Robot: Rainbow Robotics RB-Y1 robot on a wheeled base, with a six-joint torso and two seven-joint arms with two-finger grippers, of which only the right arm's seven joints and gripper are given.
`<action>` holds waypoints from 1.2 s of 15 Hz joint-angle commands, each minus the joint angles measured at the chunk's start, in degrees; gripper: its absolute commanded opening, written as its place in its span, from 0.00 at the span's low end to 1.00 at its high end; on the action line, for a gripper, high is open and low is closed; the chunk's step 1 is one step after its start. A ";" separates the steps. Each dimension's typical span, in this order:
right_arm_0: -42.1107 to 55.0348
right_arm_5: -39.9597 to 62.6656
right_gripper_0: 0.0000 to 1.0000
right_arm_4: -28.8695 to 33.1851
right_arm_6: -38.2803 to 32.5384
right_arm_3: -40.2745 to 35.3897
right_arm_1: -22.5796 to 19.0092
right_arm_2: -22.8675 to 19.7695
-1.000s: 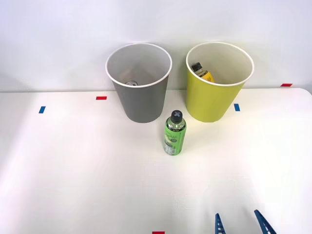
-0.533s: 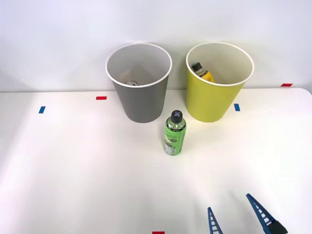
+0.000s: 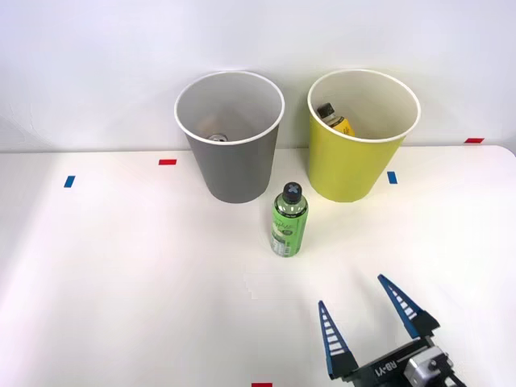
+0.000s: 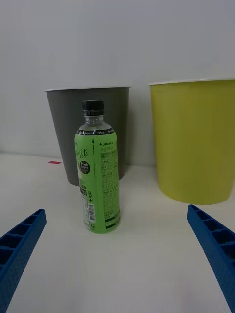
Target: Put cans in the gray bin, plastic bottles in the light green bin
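Bright green dark-capped plastic bottle stands upright just in front of the gray round plastic bin; right gripper spread wide, empty, nearer than bottle. Prob light, slick, tippy: grab mid-label

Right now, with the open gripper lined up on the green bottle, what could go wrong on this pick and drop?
1. The green bottle stands upright and narrow; a finger of the right gripper clipping it off-centre could tip it.
2. It stands close before the gray bin and the light green bin; pushing too far could shove it against them.
3. The bins sit side by side, so a careless release might land in the gray one.
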 commanded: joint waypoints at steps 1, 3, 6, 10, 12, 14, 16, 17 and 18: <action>-5.05 4.15 1.00 -4.59 1.42 0.00 1.32 2.57; -8.56 8.72 1.00 -5.03 2.29 0.00 2.19 2.57; -13.57 15.14 1.00 -6.26 2.73 0.00 4.30 2.39; -19.38 23.66 1.00 -7.31 2.91 0.35 7.38 1.86; -23.86 23.22 1.00 -7.40 3.44 6.15 9.93 1.42; -26.76 22.78 1.00 -7.49 3.61 9.05 11.60 1.16; -29.22 22.87 1.00 -7.49 3.79 11.25 12.74 0.90; -30.27 22.96 1.00 -7.49 3.96 12.39 13.01 0.55; -31.06 22.96 1.00 -7.49 4.14 13.27 13.18 0.28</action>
